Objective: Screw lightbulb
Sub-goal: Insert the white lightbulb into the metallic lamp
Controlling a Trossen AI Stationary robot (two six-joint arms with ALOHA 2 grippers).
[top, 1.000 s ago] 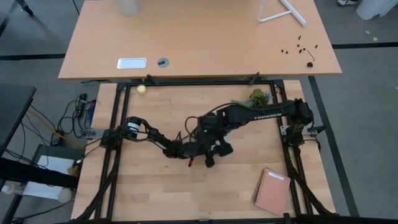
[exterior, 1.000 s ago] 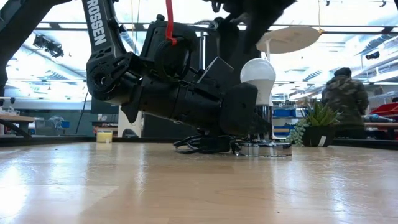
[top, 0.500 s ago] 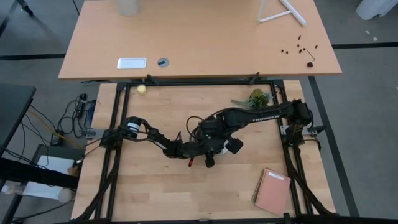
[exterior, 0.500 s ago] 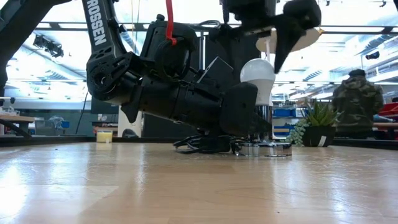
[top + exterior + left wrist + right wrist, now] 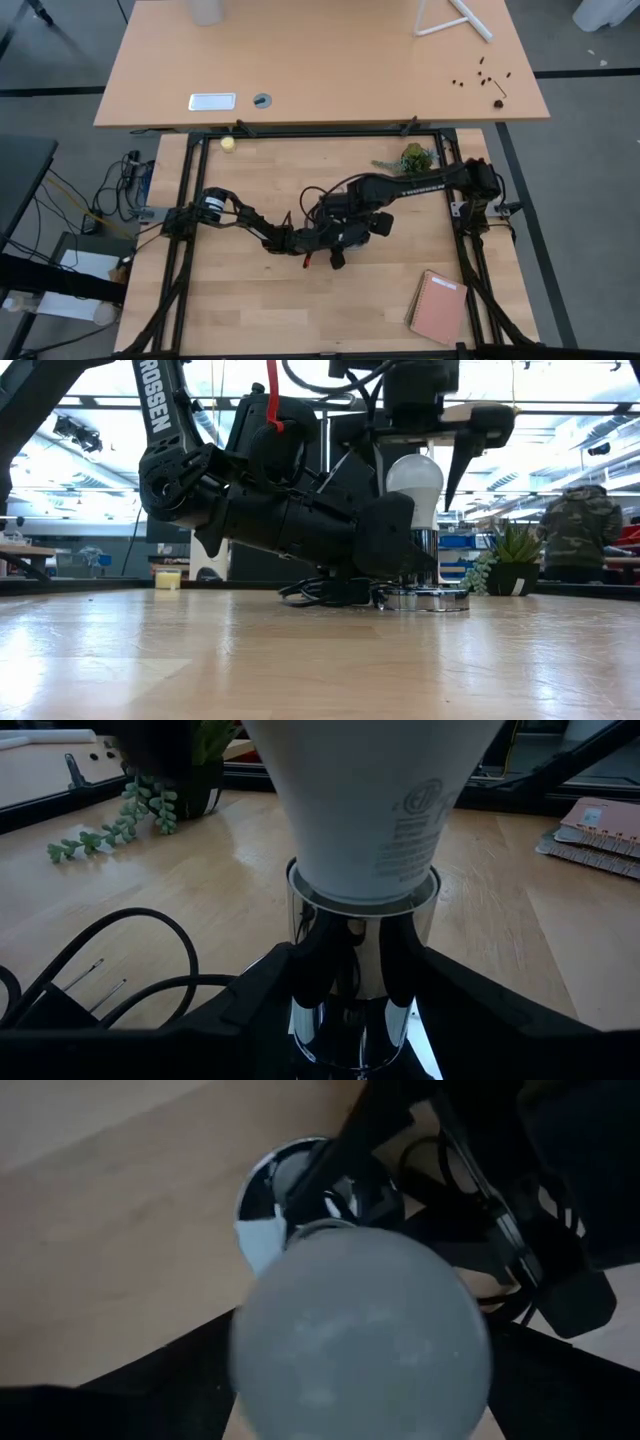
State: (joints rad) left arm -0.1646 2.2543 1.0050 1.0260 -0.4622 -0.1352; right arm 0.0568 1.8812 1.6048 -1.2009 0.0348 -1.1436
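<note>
1. high view: my left gripper (image 5: pixel 338 243) lies low across the table (image 5: pixel 250 320) near its middle, and my right gripper (image 5: pixel 358 228) hangs right over the same spot. both arms meet here because the work is at one point. the lightbulb is hidden under them in this view.

2. low view: the lightbulb (image 5: pixel 415 478) stands upright in the chrome socket (image 5: pixel 423 565), whose round base rests on the table. my left gripper (image 5: pixel 400 555) comes in level and clamps the socket's neck so it won't spin. my right gripper (image 5: pixel 418 460) hangs above, fingers spread wide on either side of the bulb's dome, not pressing it.

3. left wrist view: my left fingers (image 5: pixel 318 960) press the chrome socket (image 5: pixel 362 935) from both sides, just under the lightbulb (image 5: pixel 372 805). the bulb's collar sits at the socket's rim, so i judge it is seated or nearly so. the black cord (image 5: pixel 110 965) trails off beside it.

4. right wrist view: i look straight down on the lightbulb (image 5: pixel 360 1335), centred between my open right fingers, with the socket base (image 5: pixel 262 1210) below. released, i judge i'm lined up for a fresh grip and another twist.
</note>
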